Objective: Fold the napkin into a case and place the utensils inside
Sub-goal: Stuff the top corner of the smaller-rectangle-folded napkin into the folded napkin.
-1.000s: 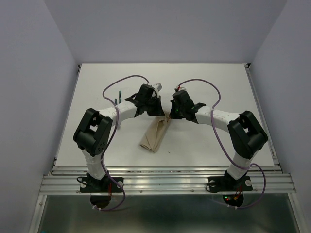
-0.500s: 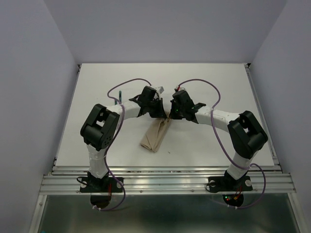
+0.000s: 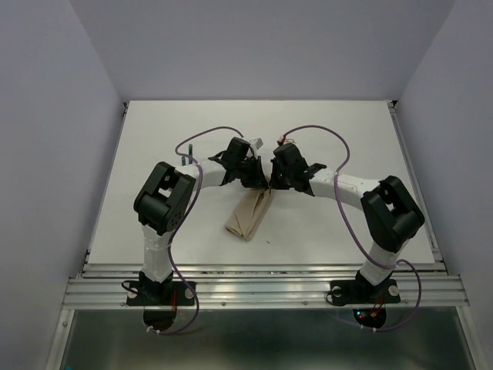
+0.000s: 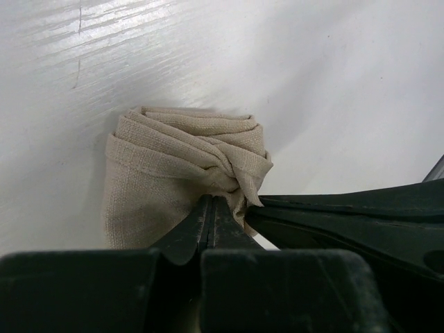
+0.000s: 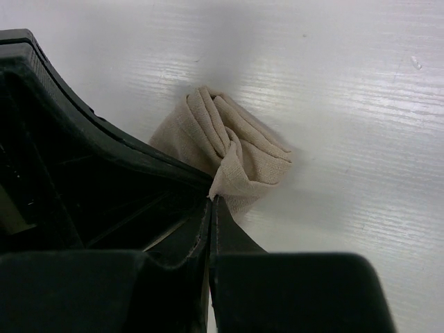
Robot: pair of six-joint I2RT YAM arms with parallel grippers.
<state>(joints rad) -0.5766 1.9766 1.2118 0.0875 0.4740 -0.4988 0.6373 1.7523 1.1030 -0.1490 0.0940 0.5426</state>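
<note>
Your left gripper (image 4: 211, 202) and right gripper (image 5: 210, 202) are both pinched tight on the far end of the bunched napkin (image 3: 249, 217), which lies mid-table (image 3: 347, 139) between the arms.

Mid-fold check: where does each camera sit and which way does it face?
Top external: above and behind the robot, looking down at the table; left arm and right arm meet over the napkin.
Left wrist: on the left arm, looking along the shut left gripper at the napkin's pinched end.
Right wrist: on the right arm, looking along the shut right gripper at that same end.
Shared: all three show the napkin.
</note>
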